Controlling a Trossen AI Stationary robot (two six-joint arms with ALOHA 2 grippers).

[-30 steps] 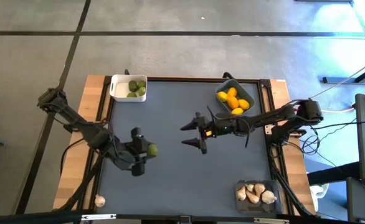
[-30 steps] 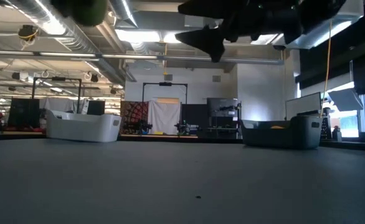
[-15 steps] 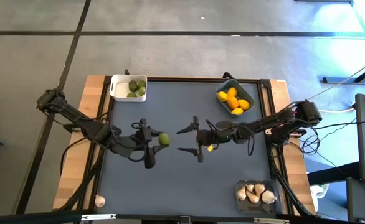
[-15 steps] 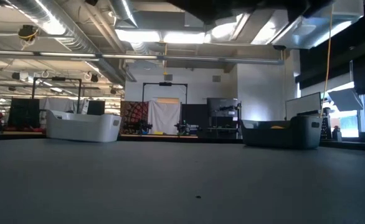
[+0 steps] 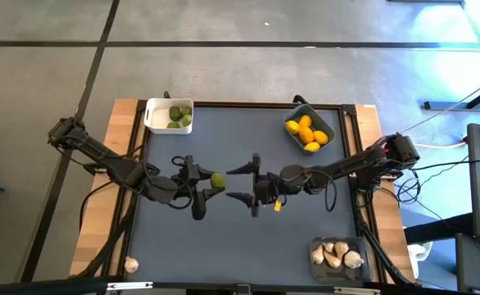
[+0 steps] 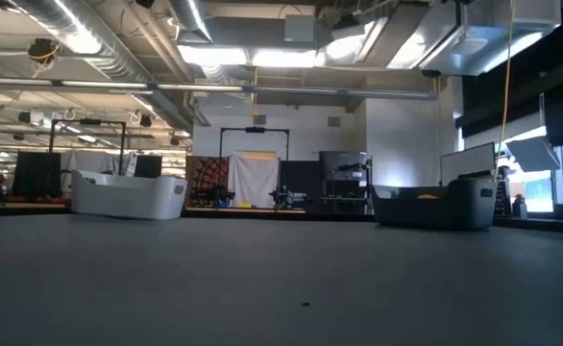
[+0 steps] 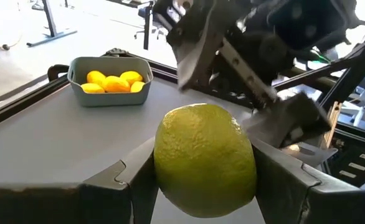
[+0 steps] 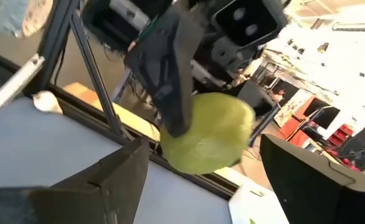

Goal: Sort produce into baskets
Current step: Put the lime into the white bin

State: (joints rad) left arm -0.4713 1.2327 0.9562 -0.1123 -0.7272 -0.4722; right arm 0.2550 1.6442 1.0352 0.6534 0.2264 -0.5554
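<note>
lime (image 5: 217, 181): frame centre, clenched in left gripper (image 5: 205, 184), carried rightward from a second ago
right gripper (image 5: 242, 183): spread wide, now closed in facing it
meaning: looks like a handoff

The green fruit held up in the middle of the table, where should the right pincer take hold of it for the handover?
Probably on the free half of the green fruit, the side facing the right pincer, which stands open and level with it. The left pincer clamps the fruit at two opposite sides, so the right fingers should close across the exposed flanks, roughly along the same line as the left pair.
</note>
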